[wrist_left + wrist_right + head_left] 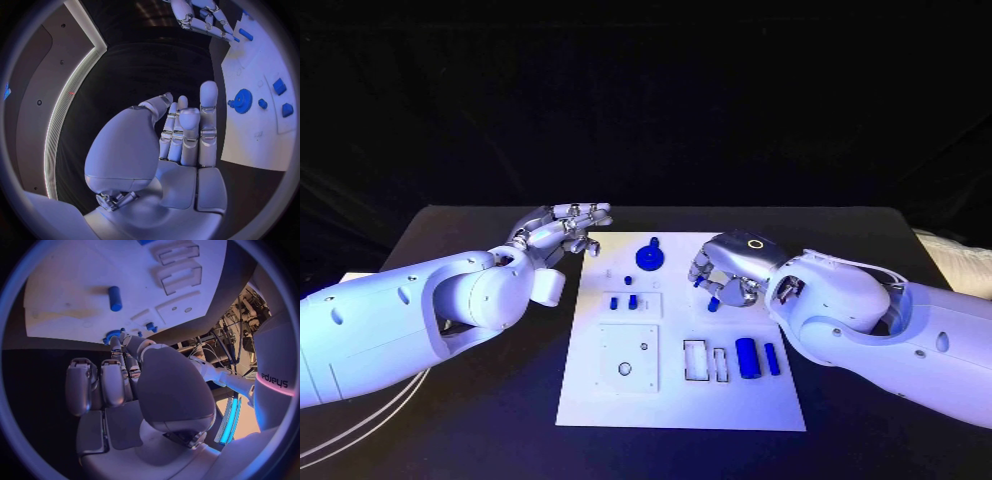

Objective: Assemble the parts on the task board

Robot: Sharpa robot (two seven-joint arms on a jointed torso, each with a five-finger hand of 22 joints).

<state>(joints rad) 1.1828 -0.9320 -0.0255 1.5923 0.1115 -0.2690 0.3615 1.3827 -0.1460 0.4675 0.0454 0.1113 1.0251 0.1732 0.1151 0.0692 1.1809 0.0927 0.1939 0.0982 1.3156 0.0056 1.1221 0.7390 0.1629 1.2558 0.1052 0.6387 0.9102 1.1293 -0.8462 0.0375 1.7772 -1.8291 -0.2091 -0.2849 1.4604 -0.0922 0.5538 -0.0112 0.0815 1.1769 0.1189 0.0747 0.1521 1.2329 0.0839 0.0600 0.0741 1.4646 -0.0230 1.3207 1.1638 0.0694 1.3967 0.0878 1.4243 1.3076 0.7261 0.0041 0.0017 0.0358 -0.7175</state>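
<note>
Currently our right hand (730, 268) pinches a peg (714, 303) over the board (589, 395); left hand (564, 232) waits, fingers apart, empty. Next we must align and seat it.

The only readable text is a word in dark letters on the white arm (275, 375) in the right wrist view, which seems to read "sharpa", turned upside down.
</note>
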